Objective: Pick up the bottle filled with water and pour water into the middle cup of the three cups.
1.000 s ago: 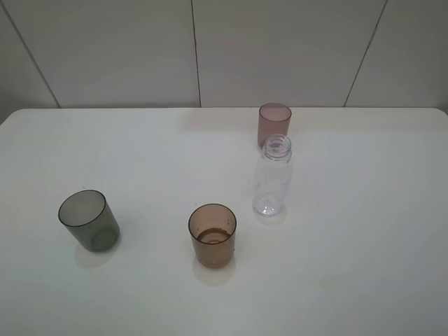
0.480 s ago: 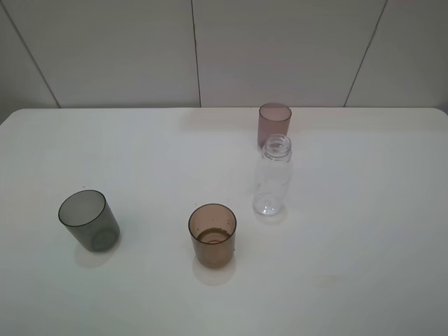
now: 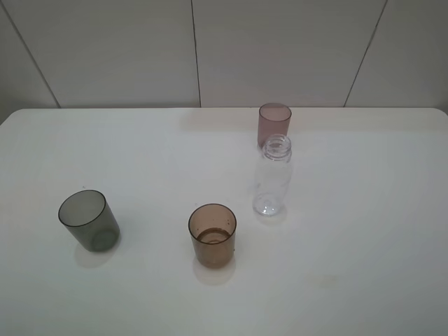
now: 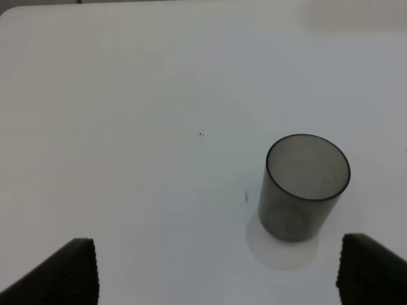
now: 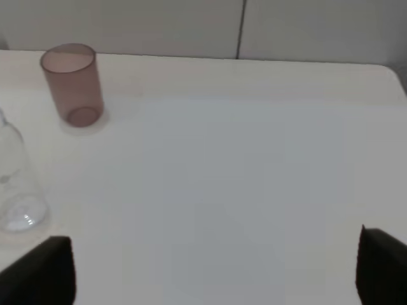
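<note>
A: What is seen nearest in the high view?

B: The brown cup (image 3: 212, 235), the middle one, is seen low and just left of centre on the tabletop (image 3: 364, 245); a little liquid appears to lie in its bottom. The grey cup (image 3: 88, 220) is placed well apart at the lower left.

A: And farther back?

B: The bottle (image 3: 272, 176) is stood upright right of centre, uncapped. Just behind it, higher in the frame, the pink cup (image 3: 274, 124) is found.

A: Has anything been changed over the last second?

B: Nothing; bottle and cups are found exactly where they were, and no arm has been brought into the high view. The task is therefore judged idle: either not begun, or already poured, which cannot be told.

A: The grippers?

B: The left gripper (image 4: 216, 270) is spread wide over the grey cup, nothing being held. The right gripper (image 5: 216, 267) is likewise spread, empty, with the bottle seen at the left edge of its view.
</note>
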Robot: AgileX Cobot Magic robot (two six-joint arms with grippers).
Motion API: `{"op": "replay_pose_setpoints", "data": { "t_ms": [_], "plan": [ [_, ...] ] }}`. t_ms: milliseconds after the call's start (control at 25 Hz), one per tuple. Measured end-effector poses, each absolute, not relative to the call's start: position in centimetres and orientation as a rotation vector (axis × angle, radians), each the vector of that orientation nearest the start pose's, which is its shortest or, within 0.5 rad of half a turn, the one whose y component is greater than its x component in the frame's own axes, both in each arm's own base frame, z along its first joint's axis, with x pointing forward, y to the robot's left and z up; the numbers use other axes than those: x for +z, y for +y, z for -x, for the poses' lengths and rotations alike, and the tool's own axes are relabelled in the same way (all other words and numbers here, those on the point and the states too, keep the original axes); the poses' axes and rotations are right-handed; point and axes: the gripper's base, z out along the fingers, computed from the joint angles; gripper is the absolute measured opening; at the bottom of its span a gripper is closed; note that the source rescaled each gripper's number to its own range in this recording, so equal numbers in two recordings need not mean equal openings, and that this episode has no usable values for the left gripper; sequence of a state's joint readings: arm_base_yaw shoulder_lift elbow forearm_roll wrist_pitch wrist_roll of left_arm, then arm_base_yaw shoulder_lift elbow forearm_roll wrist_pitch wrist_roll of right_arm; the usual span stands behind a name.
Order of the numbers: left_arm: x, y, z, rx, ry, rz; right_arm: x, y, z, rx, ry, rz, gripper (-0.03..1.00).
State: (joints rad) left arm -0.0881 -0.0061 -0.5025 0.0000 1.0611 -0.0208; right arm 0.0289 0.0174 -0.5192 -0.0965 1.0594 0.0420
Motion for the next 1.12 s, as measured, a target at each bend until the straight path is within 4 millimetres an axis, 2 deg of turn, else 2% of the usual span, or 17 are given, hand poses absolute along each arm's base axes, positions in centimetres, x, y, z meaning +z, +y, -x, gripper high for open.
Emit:
{"op": "replay_pose_setpoints", "data": {
  "t_ms": [240,1120],
  "plan": [
    [27.79,0.05,0.61,-0.068,2.036,-0.068,28.29,-0.57,0.8,-0.136,2.019,-0.128,1.0],
    [27.79,0.05,0.61,-0.068,2.036,-0.068,28.28,-0.45,0.8,-0.134,2.019,-0.109,1.0]
  ]
}}
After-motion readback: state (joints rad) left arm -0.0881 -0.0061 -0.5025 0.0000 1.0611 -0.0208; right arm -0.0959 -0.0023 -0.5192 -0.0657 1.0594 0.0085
